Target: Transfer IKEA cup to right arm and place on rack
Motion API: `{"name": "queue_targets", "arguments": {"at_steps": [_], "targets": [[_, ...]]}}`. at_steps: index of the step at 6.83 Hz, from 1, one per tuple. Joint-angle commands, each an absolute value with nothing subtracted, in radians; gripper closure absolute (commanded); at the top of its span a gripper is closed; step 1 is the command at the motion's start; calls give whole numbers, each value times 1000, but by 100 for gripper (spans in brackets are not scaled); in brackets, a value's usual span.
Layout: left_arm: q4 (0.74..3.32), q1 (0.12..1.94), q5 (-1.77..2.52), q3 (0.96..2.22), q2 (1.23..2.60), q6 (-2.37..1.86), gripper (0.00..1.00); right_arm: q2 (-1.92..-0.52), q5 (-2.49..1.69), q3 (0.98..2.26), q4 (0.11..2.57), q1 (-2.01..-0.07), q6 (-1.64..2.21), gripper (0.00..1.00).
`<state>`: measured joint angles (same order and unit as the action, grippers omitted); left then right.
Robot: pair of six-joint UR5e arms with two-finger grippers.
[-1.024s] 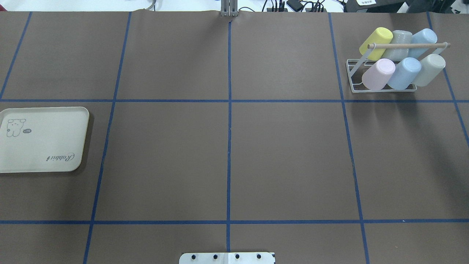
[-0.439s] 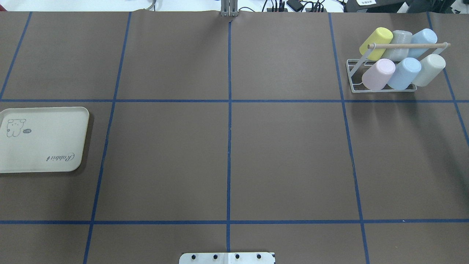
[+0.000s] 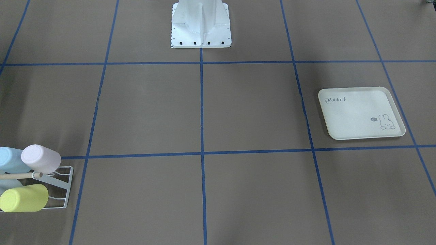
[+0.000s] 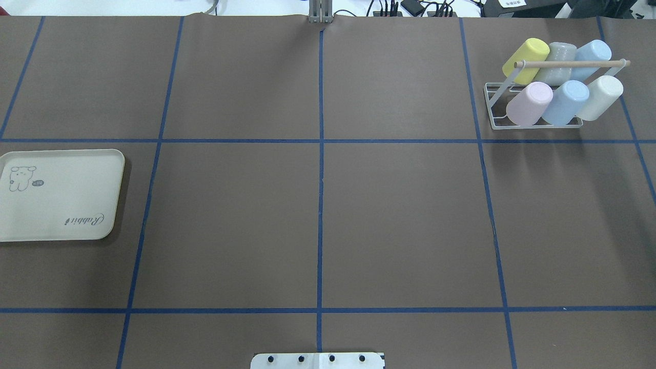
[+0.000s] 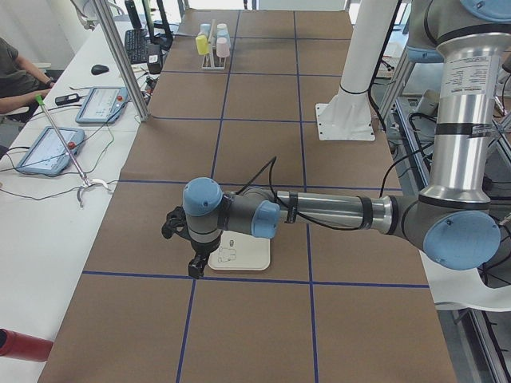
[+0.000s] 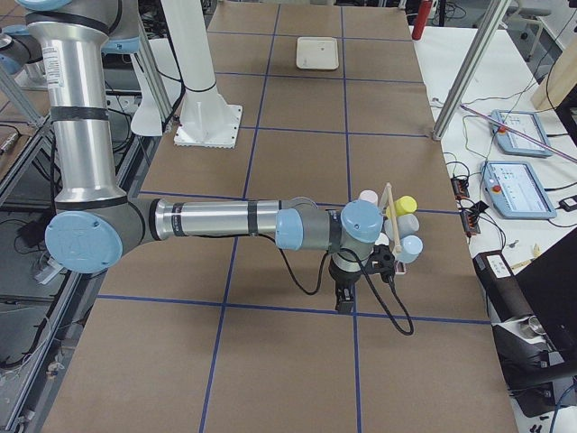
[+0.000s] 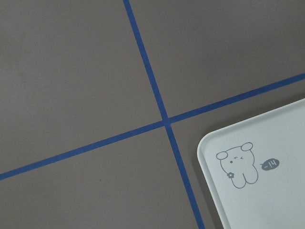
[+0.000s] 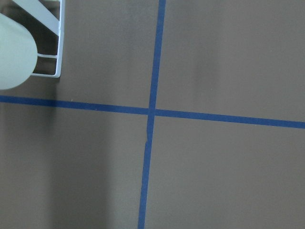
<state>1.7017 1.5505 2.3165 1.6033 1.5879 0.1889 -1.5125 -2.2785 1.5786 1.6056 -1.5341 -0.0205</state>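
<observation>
Cups (image 4: pixel 564 102), six in all, sit on the rack (image 8: pixel 59 47) at the far right corner of the table (image 4: pixel 410 230); everything else lies nearer. At the middle of the near edge is the white base plate (image 4: pixel 318 360). Against the left edge, about midway along it, the tray (image 4: pixel 61 225) lies flat. The left gripper (image 5: pixel 194 266) hangs just left of the tray's rabbit-print corner. The right gripper (image 6: pixel 343 298) hangs close to the rack's near right corner. Only the side views show either gripper, so I cannot tell how wide the jaws of either stand. On the rack all the cups are tilted, closed ends up. The front row is the pink cup (image 4: pixel 530 104), front blue cup (image 4: pixel 565 101) and cream cup (image 4: pixel 600 97). Behind them are the yellow cup (image 4: pixel 526 60), grey cup (image 4: pixel 557 72) and back blue cup (image 4: pixel 592 54), with the rod (image 4: pixel 569 64) crossing above them.
</observation>
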Motion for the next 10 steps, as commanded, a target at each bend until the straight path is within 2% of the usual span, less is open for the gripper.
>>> {"name": "queue_targets", "arguments": {"at_steps": [1,10], "targets": [[1701,1549,2316,1605,1591,189,0,-1535,-2279,1615,1554,-1542,43,0],[1701,1551,2315,1605,1585,189,0,-1606,-2390,1626,1537,-1577,43,0]]}}
